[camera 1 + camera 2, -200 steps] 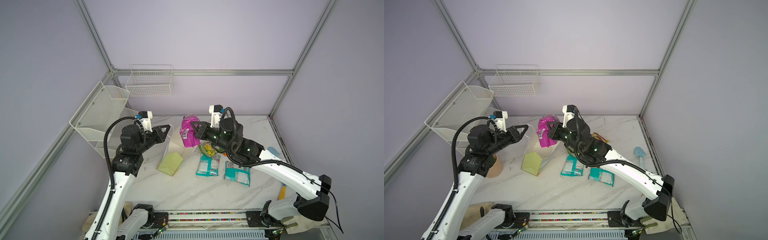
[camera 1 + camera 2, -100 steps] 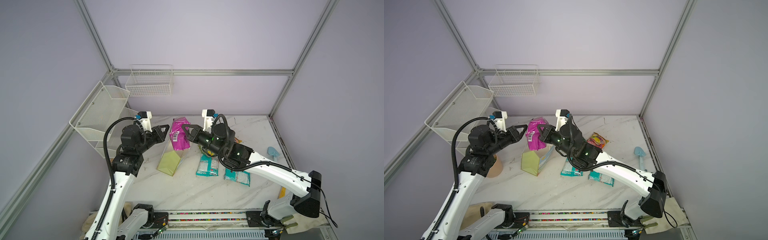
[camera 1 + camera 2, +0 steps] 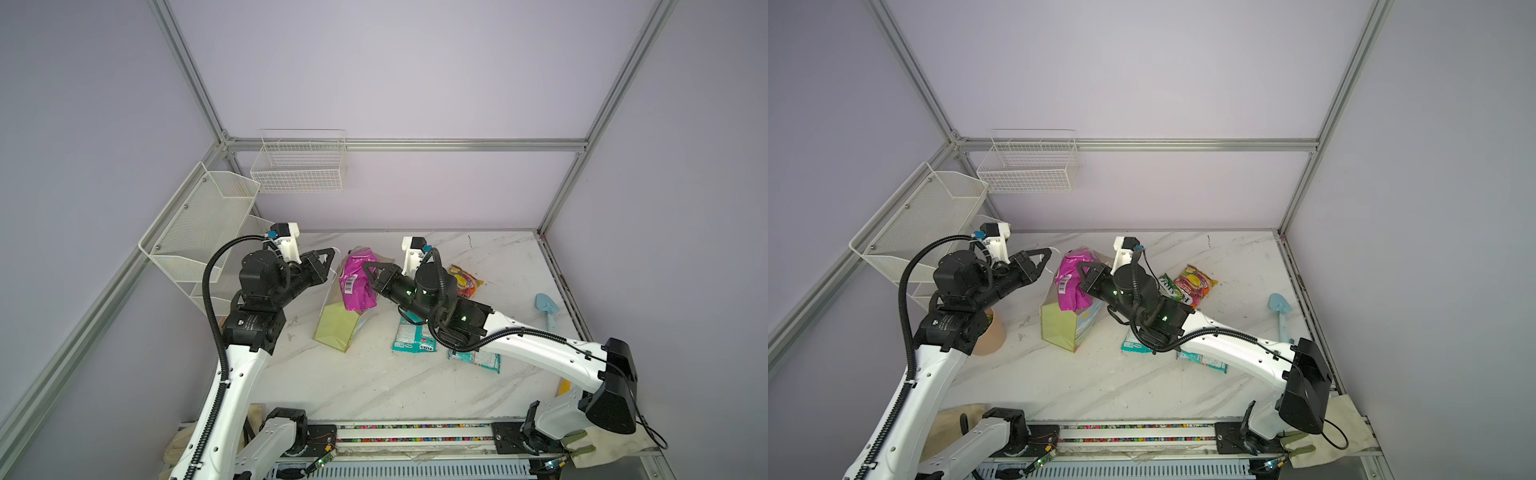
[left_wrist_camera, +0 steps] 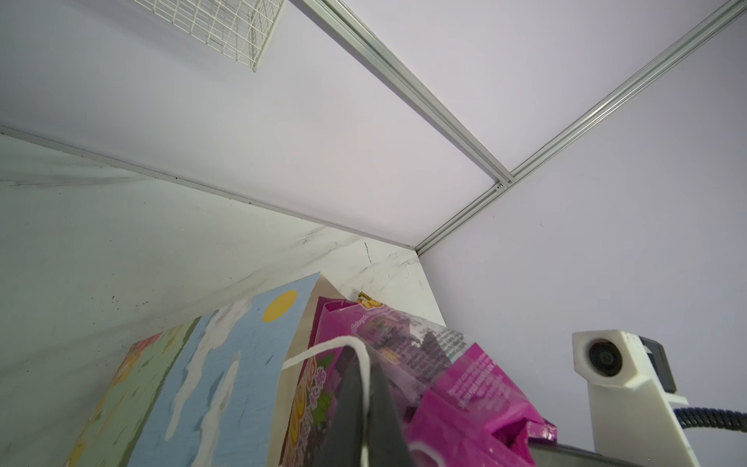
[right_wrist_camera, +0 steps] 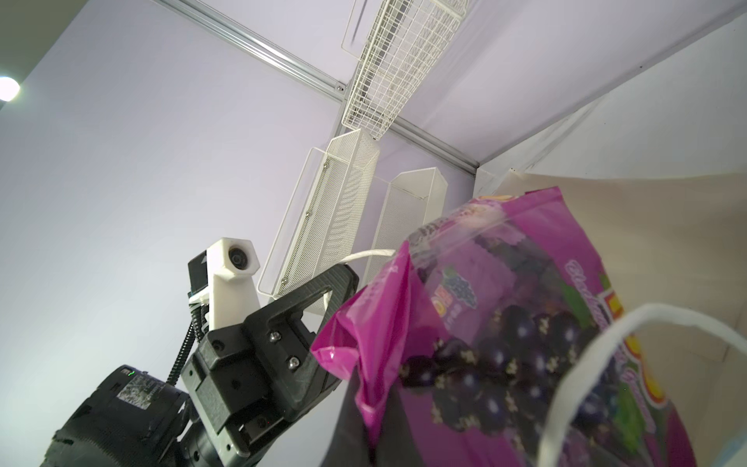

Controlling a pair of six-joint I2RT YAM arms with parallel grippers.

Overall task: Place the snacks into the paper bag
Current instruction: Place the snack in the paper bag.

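On the marble table (image 3: pixel 374 382), the right arm (image 3: pixel 536 345) half-hides one teal packet (image 3: pixel 484 362).

White marble-pattern table (image 3: pixel 374 386) carrying a bag, four snack packets and two small items.
The paper bag (image 3: pixel 336 330) stands on its base left of the middle, with its pale green side panel toward the front edge. To its right a teal-white packet (image 3: pixel 413 340) lies flat, and a second teal-white packet (image 3: pixel 482 360) is near it, partly covered. Farther back the orange-pink packet (image 3: pixel 467 282) lies touching the green-yellow packet (image 3: pixel 1168 286). A light blue toy shovel (image 3: pixel 547 309) lies near the right edge. In a top view a brown cup (image 3: pixel 990 334) stands at the left edge, half hidden.
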